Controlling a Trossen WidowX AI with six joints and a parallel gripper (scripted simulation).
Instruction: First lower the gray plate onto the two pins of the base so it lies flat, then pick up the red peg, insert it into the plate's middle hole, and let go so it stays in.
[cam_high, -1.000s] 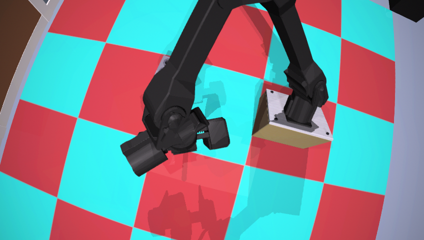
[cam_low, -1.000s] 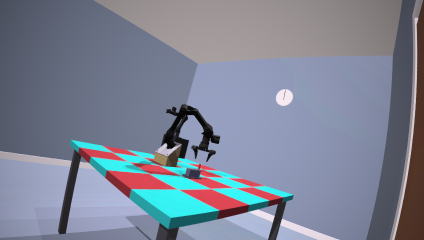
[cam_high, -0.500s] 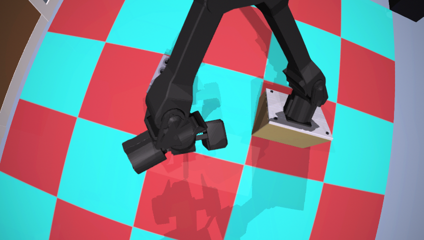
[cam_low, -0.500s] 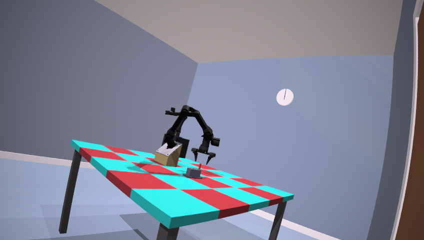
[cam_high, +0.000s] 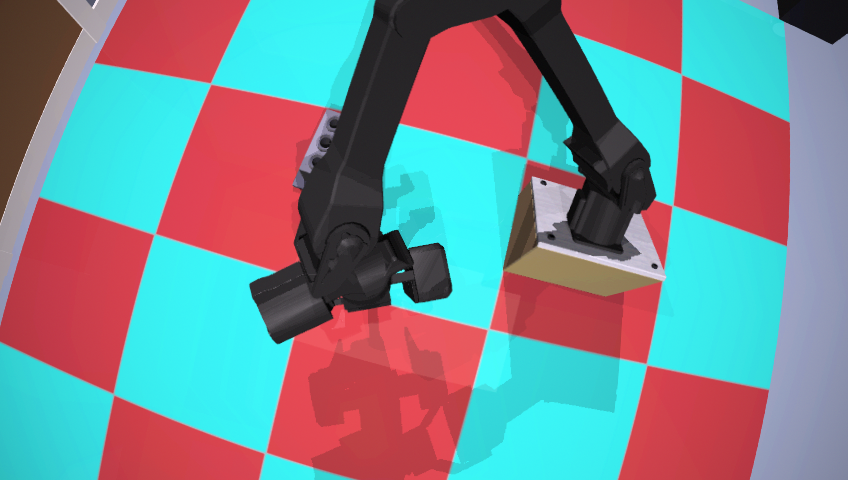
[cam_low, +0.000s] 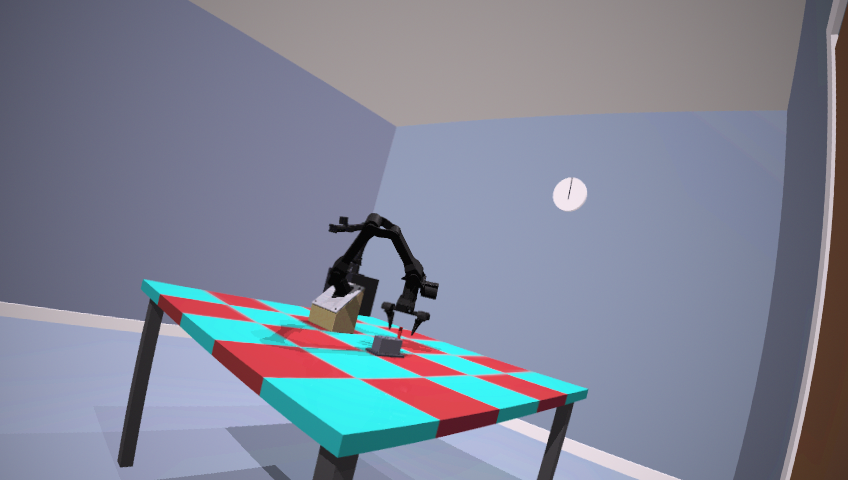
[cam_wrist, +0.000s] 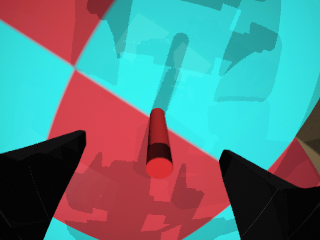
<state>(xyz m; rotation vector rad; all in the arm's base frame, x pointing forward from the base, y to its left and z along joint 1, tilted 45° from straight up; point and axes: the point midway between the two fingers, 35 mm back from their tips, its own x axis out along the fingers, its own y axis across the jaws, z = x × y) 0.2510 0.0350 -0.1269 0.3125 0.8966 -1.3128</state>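
Observation:
The red peg (cam_low: 400, 331) (cam_wrist: 159, 137) stands upright on the table, apart from the plate. My gripper (cam_low: 401, 327) (cam_wrist: 155, 148) is wide open above the peg, with one finger on each side of it and nothing held; the fingertips look close to the peg's top. The gray plate (cam_high: 328, 132) (cam_low: 387, 342) shows as a block with three holes in a row, partly hidden by my arm in the top view. In the exterior view it sits low and looks level over the base (cam_low: 380, 355). The pins cannot be made out.
The arm's tan mounting block (cam_high: 571, 270) (cam_low: 332, 319) with a pale top stands to the right of the peg in the top view. The table (cam_high: 196, 297) (cam_low: 309, 356) is checkered red and cyan. A black box (cam_high: 818, 17) shows at the upper right corner.

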